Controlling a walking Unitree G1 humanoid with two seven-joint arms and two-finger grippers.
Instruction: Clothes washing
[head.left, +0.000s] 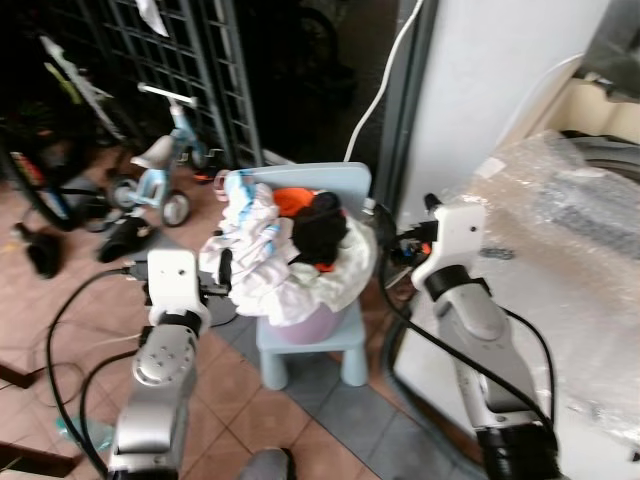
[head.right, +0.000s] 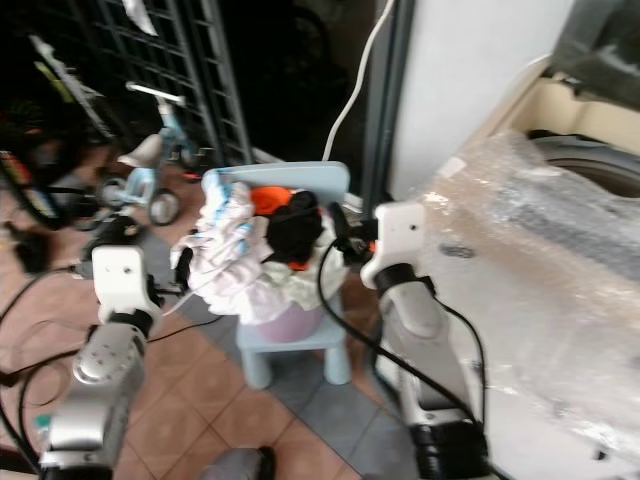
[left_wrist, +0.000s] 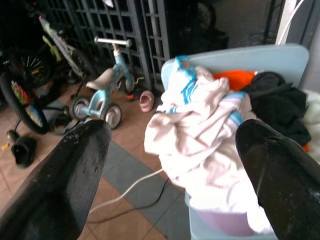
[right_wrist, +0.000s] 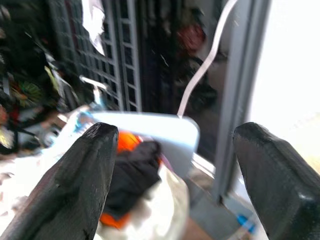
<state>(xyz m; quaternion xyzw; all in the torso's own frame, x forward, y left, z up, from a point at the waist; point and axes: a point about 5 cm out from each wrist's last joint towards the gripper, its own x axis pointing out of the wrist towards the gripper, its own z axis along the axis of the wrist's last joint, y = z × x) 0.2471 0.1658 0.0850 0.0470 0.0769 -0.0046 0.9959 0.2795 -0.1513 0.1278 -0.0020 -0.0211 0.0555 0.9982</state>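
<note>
A pile of laundry sits in a purple basin (head.left: 303, 326) on a small light-blue chair (head.left: 312, 345). A white cloth with blue stripes (head.left: 252, 232) lies on the left of the pile. Beside it are a black garment (head.left: 318, 230) and an orange one (head.left: 292, 200). My left gripper (left_wrist: 172, 131) is open, just left of the pile and facing the white cloth. My right gripper (right_wrist: 175, 132) is open too, level with the pile's right side by the black garment. The washing machine (head.left: 570, 230), covered in bubble wrap, stands on the right.
A light-blue balance bike (head.left: 160, 160) and dark shoes (head.left: 125, 238) stand on the tiled floor at the left, before a black metal grille (head.left: 170, 60). A white hose (head.left: 385, 70) runs down the wall behind the chair. Cables (left_wrist: 130, 190) trail on the floor.
</note>
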